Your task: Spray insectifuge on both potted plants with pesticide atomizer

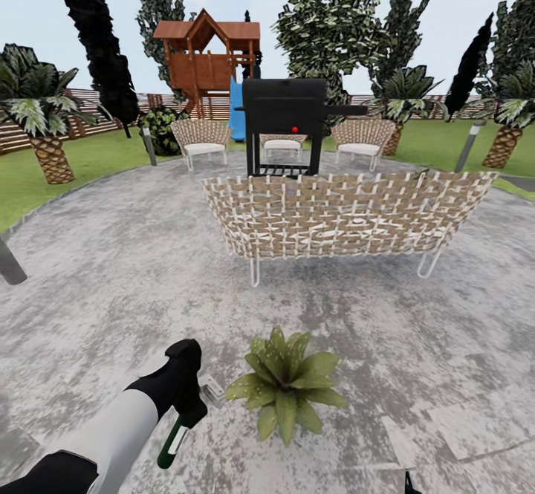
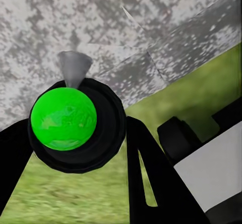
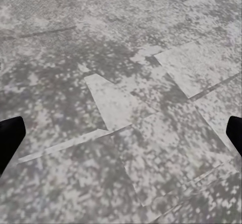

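My left gripper is shut on the pesticide atomizer, low over the stone patio. The atomizer's dark green body hangs below the fingers and its pale head points toward a potted plant just to its right. In the left wrist view the atomizer appears end-on as a bright green cap in a dark ring between the two fingers, with a grey nozzle beyond. I can make out small whitish specks on the leaves. My right gripper is open over bare paving.
A wicker sofa stands behind the plant, with a black grill and wicker chairs beyond. Lawn, palms, a wooden playset and the slat fence ring the patio.
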Controlling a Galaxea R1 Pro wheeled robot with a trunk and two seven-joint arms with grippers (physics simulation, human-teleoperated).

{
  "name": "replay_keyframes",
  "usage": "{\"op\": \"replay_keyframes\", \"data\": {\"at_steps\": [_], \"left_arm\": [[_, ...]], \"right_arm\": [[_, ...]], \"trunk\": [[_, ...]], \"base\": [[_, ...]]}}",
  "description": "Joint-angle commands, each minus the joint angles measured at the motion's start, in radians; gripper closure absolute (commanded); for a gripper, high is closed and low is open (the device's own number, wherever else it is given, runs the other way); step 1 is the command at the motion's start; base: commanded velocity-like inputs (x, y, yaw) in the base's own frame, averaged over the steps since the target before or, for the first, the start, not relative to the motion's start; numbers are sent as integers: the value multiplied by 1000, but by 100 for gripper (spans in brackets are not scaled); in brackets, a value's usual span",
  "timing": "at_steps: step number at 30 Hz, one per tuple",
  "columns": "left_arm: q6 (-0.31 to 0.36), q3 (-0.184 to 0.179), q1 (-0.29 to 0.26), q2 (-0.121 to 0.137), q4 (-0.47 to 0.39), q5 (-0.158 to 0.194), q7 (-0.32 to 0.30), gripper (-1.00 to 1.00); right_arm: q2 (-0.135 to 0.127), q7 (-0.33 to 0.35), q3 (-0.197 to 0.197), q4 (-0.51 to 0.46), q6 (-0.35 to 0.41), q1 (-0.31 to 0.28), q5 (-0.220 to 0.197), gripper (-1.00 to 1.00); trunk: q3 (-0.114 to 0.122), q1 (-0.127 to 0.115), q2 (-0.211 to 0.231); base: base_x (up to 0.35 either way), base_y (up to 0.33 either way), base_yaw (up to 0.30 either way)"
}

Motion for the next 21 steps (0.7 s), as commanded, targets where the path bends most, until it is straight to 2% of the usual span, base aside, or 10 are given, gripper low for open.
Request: {"op": "replay_keyframes", "data": {"at_steps": [1,5,15,21], "left_arm": [[5,-1,-1,0,-1,-10,-10,100],[5,-1,-1,0,-1,-10,-10,100],[5,2,-1,0,-2,-10,-10,100],[5,2,-1,0,-3,-10,-10,100]], "right_arm": [[0,-1,3,1,-3,0,-3,-100],[0,-1,3,0,-3,-1,-3,-100],[5,-1,4,-1,-4,-1,-4,-100],[5,-1,3,-1,-4,-1,-5,-100]], "trunk": [[-1,0,0],[-1,0,0],[-1,0,0],[-1,0,0]], "base": [[65,-271,278],[20,-271,224],[1,-269,11],[-185,-210,17]]}}
